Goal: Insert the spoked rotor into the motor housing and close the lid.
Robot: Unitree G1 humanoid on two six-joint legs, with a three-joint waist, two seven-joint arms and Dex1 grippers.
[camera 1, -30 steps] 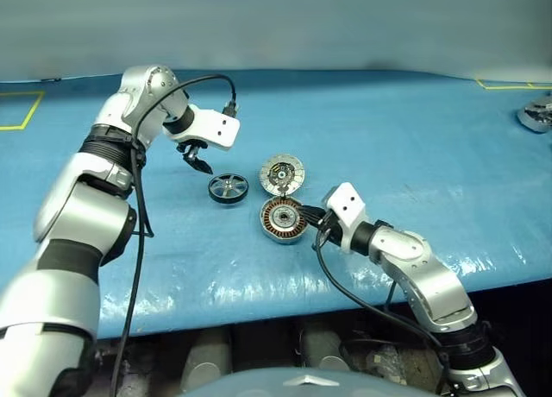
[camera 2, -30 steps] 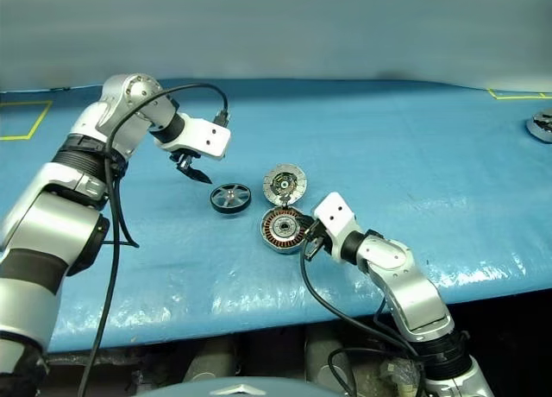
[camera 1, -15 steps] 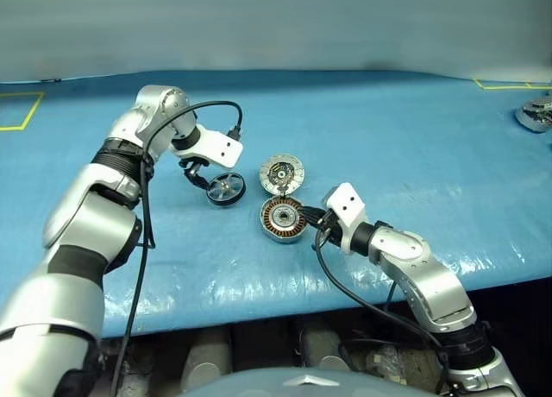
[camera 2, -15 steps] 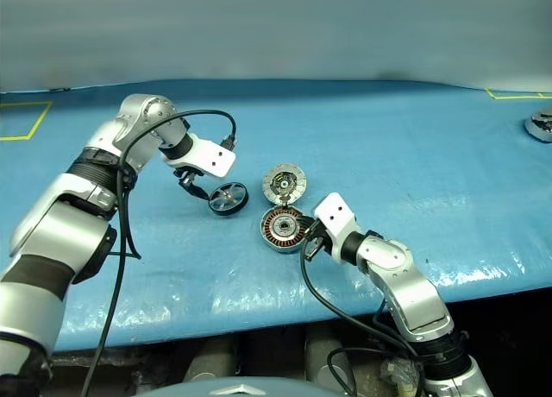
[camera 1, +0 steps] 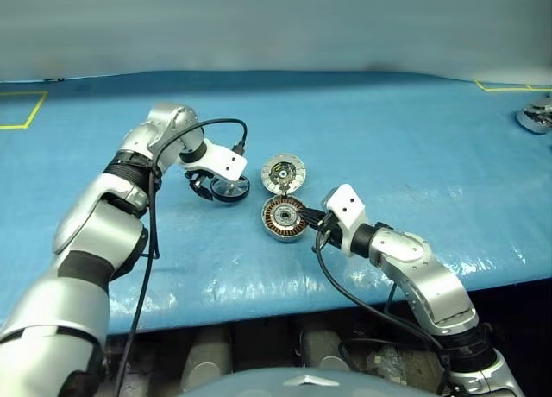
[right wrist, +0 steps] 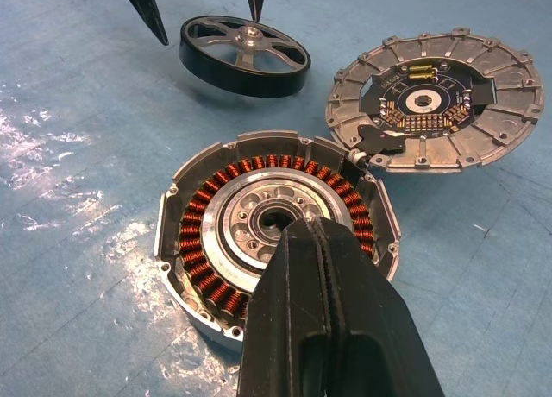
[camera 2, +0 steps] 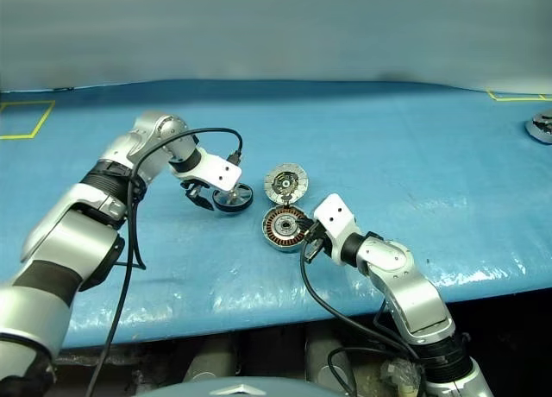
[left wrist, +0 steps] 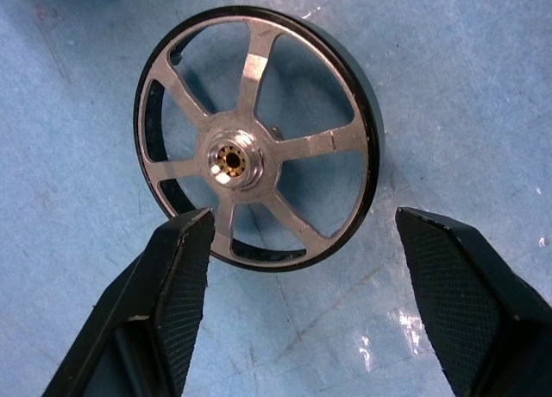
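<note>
Our left gripper hangs spread by the spoked rotor mid-table beside the motor housing, our right gripper clenched empty there; an off-centre pinch could flip it away.

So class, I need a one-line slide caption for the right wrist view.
Shut right gripper poised at the motor housing, spoked rotor and open lid beyond.

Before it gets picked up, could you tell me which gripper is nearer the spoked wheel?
Left gripper: open, at the near edge of the spoked wheel. Right gripper: shut, at the motor housing.
</note>
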